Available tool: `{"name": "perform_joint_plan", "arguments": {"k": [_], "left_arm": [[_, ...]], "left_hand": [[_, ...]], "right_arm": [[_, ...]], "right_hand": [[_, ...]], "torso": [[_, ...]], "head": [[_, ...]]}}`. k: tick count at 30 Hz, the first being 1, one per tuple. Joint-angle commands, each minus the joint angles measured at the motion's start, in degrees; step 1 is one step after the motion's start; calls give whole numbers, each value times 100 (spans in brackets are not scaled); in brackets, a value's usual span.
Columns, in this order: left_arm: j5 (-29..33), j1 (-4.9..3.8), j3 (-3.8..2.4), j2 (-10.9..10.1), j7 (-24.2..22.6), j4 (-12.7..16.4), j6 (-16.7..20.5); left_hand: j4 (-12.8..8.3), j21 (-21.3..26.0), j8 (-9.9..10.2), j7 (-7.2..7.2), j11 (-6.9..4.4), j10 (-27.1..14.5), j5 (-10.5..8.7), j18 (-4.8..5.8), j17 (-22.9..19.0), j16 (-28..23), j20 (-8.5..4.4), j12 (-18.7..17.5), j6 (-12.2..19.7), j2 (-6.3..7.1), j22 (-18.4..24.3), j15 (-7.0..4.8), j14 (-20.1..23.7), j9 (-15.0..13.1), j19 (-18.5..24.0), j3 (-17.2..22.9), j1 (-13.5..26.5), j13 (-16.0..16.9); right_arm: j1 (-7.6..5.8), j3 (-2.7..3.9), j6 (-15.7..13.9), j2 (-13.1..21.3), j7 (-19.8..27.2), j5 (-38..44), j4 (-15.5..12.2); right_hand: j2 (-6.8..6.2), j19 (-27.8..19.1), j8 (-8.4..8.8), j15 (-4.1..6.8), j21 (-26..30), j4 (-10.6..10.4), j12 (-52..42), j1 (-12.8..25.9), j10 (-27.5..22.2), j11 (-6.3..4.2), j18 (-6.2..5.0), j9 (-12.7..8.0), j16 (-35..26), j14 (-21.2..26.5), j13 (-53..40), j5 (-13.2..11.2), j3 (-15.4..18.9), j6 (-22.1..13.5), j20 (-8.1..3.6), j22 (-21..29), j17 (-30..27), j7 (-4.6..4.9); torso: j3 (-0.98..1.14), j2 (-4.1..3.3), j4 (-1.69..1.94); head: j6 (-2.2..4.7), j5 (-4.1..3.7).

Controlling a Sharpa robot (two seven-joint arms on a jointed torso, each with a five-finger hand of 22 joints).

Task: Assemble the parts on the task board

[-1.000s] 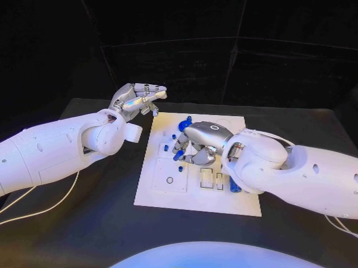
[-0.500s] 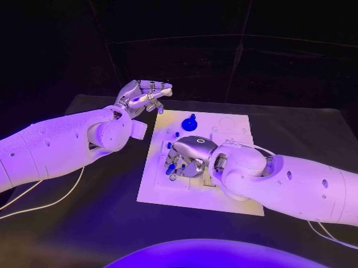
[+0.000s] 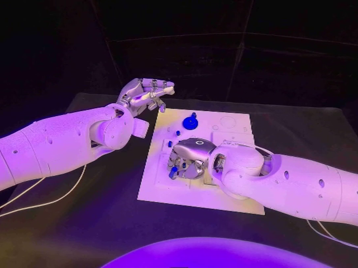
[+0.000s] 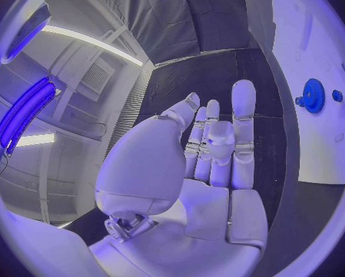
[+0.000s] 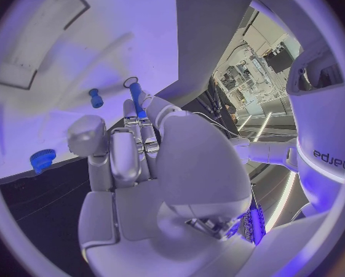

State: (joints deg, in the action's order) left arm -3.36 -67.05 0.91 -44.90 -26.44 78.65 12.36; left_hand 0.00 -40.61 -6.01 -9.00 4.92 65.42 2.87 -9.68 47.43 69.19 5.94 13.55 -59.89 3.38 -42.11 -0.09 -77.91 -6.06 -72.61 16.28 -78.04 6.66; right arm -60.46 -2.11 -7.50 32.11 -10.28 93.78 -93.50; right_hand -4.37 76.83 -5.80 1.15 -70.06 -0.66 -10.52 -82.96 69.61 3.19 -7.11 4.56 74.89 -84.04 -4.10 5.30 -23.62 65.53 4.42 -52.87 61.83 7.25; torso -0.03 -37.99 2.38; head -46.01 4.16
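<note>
**Two hands over one white board**

Two white arms reach in across the black surface (image 3: 82, 223), and the task board (image 3: 171, 192) lies flat in the middle between them. The right hand (image 3: 191, 156) hangs low over the board's centre, fingers curled down, and a slim blue peg (image 5: 135, 98) sits pinched at its fingertips, its far end at a small round hole in the board. That hand and its thick forearm cover much of the board's middle and right side, so what lies under them I cannot make out. The left hand (image 3: 147, 94) is raised off the board's far left corner, fingers partly bent, holding nothing. A blue gear (image 3: 190, 120) stands near the board's far edge with a small blue stud (image 4: 337, 95) just beside it. Another short blue part (image 5: 95, 98) stands near the peg. White cables (image 3: 34, 204) trail below the left arm.
</note>
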Motion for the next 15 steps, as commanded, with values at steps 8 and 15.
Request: {"name": "perform_joint_plan", "arguments": {"k": [8, 15], "left_arm": [[17, -8, -5, 10, -23, -6, -59], [17, -8, -5, 12, -21, -12, -62]], "left_hand": [[0, 29, -24, -4, -7, -43, 16, -40, -10, -6, -11, 28, -18, -9, 5, 17, 37, 6, 29, -37, -32, 8], [0, 29, -24, -4, -7, -43, 16, -40, -10, -6, -11, 28, -18, -9, 5, 17, 37, 6, 29, -37, -32, 8]], "right_arm": [[-4, -3, 271, 23, -104, 141, 5], [-3, -4, 322, 26, -155, 237, -5]], "right_hand": [[5, -2, -17, 28, -26, 1, 41, 0, 29, 18, 43, 6, 1, -157, -5, 14, -33, -1, 12, 0, -7, 33], [5, -2, -17, 28, -26, 1, 41, 0, 29, 18, 43, 6, 1, -157, -5, 14, -33, -1, 12, 0, -7, 33]], "torso": [[-1, 1, 1], [-1, 0, 0]], "head": [[-13, 11], [-17, 12]]}}
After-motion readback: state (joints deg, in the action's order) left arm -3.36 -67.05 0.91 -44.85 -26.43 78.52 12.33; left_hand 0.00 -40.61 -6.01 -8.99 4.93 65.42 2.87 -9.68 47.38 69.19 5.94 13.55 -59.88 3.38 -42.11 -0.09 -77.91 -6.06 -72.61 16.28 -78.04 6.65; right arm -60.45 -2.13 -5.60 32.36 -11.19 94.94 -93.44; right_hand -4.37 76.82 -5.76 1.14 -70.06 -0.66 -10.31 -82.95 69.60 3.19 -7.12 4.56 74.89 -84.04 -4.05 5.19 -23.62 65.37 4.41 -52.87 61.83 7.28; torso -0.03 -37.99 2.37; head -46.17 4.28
